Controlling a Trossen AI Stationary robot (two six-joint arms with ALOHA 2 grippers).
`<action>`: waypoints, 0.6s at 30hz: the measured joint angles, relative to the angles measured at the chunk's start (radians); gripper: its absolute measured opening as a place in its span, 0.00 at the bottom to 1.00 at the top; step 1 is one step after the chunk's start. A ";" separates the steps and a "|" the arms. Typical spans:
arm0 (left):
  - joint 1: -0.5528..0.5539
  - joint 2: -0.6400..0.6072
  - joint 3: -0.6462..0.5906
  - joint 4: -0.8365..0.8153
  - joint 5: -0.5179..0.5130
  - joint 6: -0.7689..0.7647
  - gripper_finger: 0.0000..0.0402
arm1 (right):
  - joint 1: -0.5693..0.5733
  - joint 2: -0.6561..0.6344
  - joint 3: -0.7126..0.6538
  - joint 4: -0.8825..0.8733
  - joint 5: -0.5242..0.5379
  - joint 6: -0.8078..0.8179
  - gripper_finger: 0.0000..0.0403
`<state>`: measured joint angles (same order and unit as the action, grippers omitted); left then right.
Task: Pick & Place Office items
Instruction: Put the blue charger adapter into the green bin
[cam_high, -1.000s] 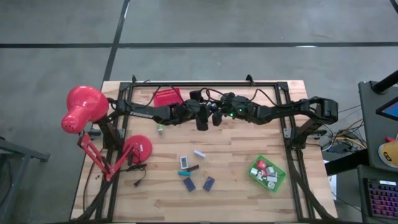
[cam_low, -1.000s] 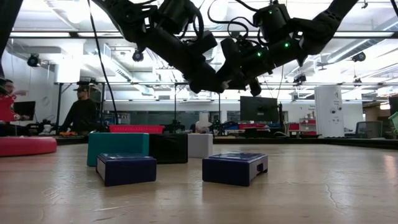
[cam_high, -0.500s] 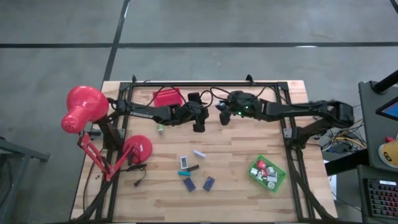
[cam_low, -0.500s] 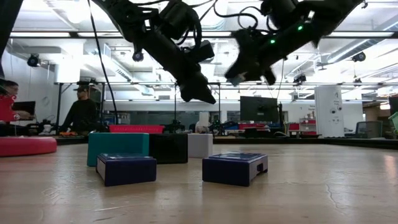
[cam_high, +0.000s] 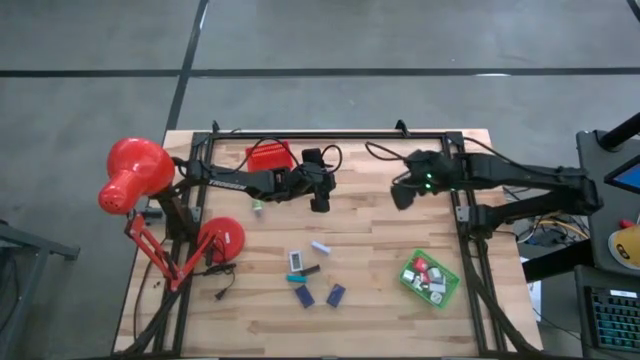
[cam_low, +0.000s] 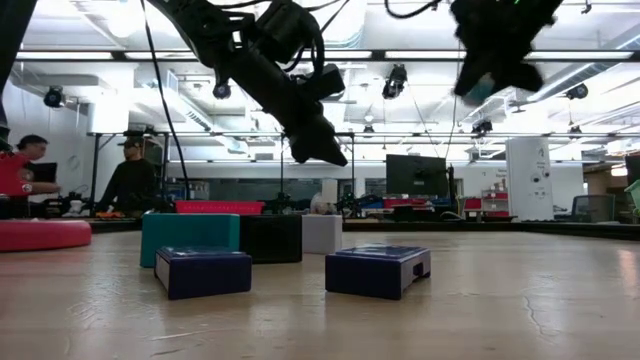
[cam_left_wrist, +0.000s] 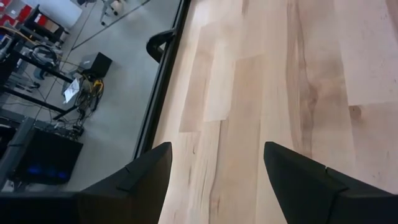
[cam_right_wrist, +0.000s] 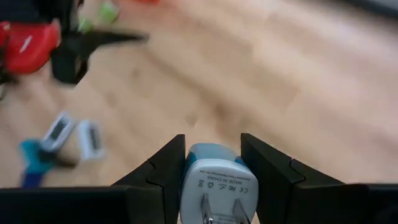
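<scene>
Charger plug (cam_right_wrist: 214, 186), white-teal, glossy, lower half cropped, pinched in right claw (cam_right_wrist: 213, 163); left claw (cam_left_wrist: 214, 163) parted, empty.

Both arms are dark, near-black, built of long slim links joined by bulkier rounded joints. The left arm (cam_high: 250, 180) carries pale lettering along the link at the centre-left of the high view, too small to read. Black cables loop loosely above the wrists of both arms near the upper middle of that frame. The right arm (cam_high: 500, 178) shows a small green light on its wrist housing (cam_high: 428, 181), right of centre. In the left wrist view, two matt black fingers (cam_left_wrist: 149, 177) fill the bottom edge, wedge-shaped with faceted, angular faces. The right arm's fingers (cam_right_wrist: 163, 171) look the same: dark, chamfered, smooth plastic.
</scene>
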<state>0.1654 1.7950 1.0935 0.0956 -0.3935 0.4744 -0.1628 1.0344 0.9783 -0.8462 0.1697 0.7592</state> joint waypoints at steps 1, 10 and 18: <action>0.000 0.000 0.000 0.000 0.000 0.000 0.65 | 0.023 -0.006 0.017 -0.038 -0.023 0.045 0.34; 0.000 0.000 0.000 0.001 0.001 -0.015 0.65 | 0.278 0.019 0.138 -0.270 -0.100 0.377 0.34; 0.000 -0.001 0.000 0.001 0.003 -0.037 0.65 | 0.494 0.095 0.204 -0.388 -0.092 0.691 0.34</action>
<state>0.1654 1.7943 1.0935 0.0963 -0.3901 0.4375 0.3307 1.1298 1.1823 -1.2341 0.0778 1.4507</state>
